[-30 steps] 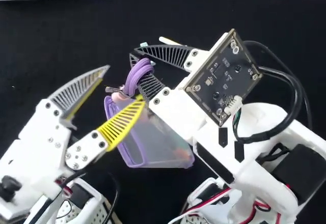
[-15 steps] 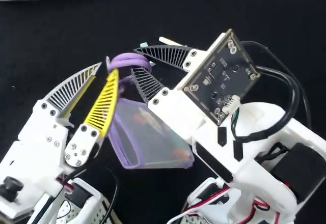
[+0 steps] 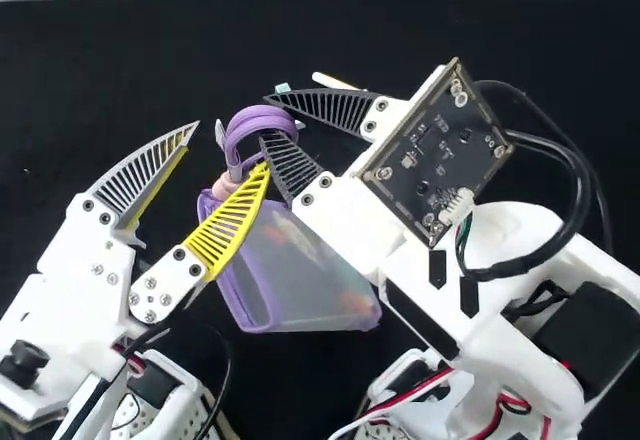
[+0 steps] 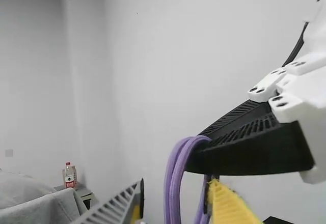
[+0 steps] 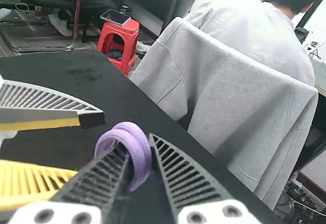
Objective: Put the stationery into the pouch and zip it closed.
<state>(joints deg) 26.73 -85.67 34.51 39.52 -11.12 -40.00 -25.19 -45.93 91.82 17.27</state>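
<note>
- The translucent purple plastic pouch (image 3: 290, 280): partly hidden under the right arm (image 3: 450, 260), contents too blurred to tell.
- The purple cord loop (image 4: 175, 183): one end cut off by the edge.

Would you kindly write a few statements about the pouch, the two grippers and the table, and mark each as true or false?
1. The purple loop sits between the black fingers of the right gripper. True.
2. The left gripper has its fingers pressed together. False: its yellow and white fingers stand well apart.
3. The pouch is see-through with purple trim. True.
4. The table has a white top. False: it is black.
</note>
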